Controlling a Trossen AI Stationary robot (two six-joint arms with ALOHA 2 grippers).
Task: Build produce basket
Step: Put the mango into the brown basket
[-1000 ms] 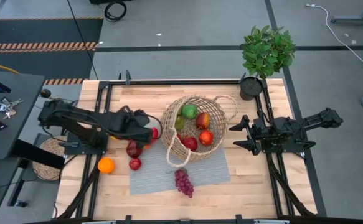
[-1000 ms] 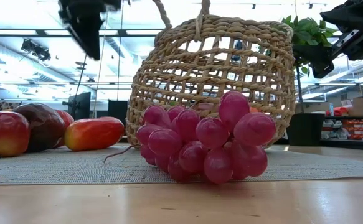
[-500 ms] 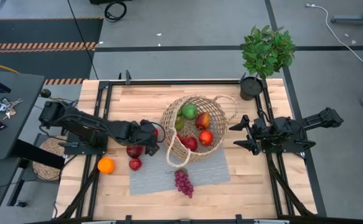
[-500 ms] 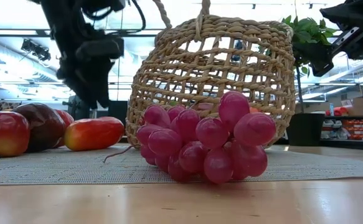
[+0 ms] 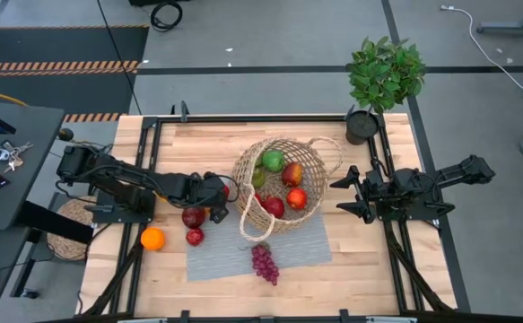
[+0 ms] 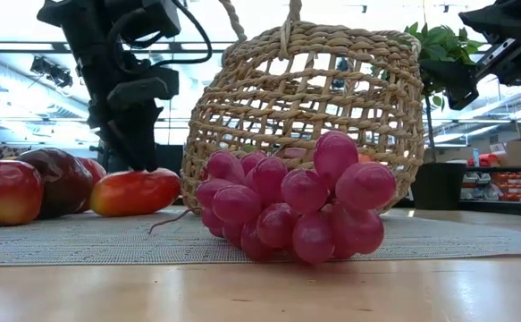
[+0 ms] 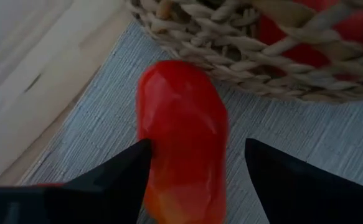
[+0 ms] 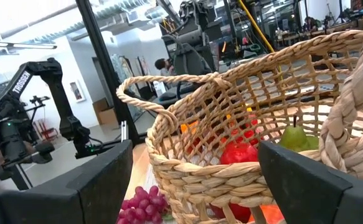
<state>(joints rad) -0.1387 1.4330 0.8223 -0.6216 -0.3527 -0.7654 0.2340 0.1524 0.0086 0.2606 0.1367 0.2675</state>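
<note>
Two arms are working this table, and my left one is doing the reaching: it is stretching low across the wood from the left edge, wrist bent down, so that my left gripper [image 5: 214, 196] is hanging over the grey mat [image 5: 297, 247] just beside the basket [image 5: 319, 161]. My fingers [image 7: 106, 180] are standing apart on either side of a red pepper [image 7: 181, 134], one pad touching its flank and the other showing a gap; nothing is clamped. That pepper is lying flat on the mat with its long axis running away from my wrist toward the wicker wall, its far end almost touching the weave.

My right arm is waiting at the right side of the table, right gripper [image 5: 351, 195] held above the surface with its fingers wide and pointing at the basket's open mouth.

The basket is sitting mid-table on the mat, tipped so its opening is facing up and to the right, handles at its rim. Inside I am seeing a green pear [image 5: 273, 161] and several red fruits. Purple grapes [image 5: 264, 262] are lying on the mat in front of it, a dark apple [image 5: 193, 217] and a smaller red fruit [image 5: 195, 236] close to my left gripper, and an orange [image 5: 152, 238] on bare wood, farther left. A potted plant [image 5: 382, 76] is standing at the far right corner.
</note>
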